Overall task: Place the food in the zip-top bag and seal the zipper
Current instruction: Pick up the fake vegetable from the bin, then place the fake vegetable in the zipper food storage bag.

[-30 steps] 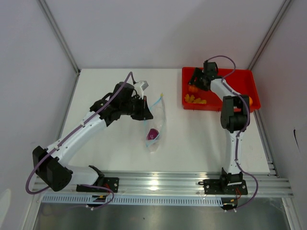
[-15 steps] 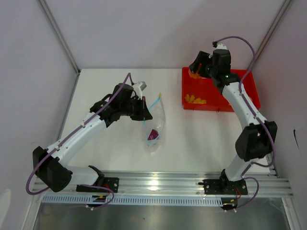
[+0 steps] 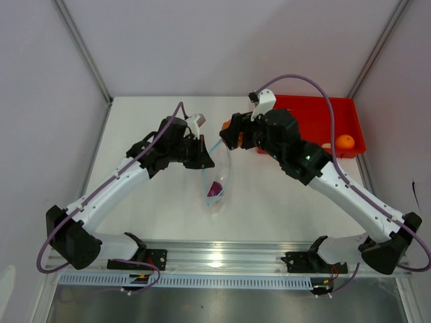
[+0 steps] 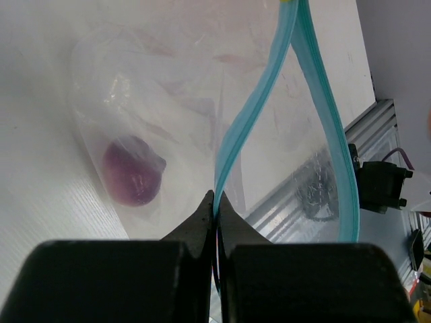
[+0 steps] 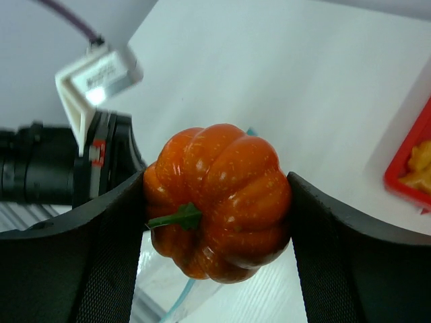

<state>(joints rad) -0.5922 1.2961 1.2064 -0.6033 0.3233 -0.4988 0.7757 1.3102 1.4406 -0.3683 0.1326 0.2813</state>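
The clear zip-top bag [image 3: 219, 182] stands mid-table with its light blue zipper [image 3: 214, 145] held open. My left gripper [image 3: 204, 155] is shut on one side of the zipper [image 4: 232, 145] and holds the mouth up. A purple round piece [image 3: 214, 189] lies inside the bag, also seen in the left wrist view [image 4: 133, 170]. My right gripper [image 3: 229, 133] is shut on the orange pumpkin [image 5: 219, 200], just above and to the right of the bag's mouth. An orange ball [image 3: 345, 142] sits in the red tray [image 3: 337, 108]. Yellow chunks [image 5: 421, 165] show in the tray's corner.
The red tray stands at the back right of the table. An aluminium rail [image 3: 222, 259] runs along the near edge. Grey walls close in the left, right and back.
My right arm has swung left from the red tray, carrying the orange pumpkin to just beside the bag's mouth. My left gripper has kept its hold on the zipper.
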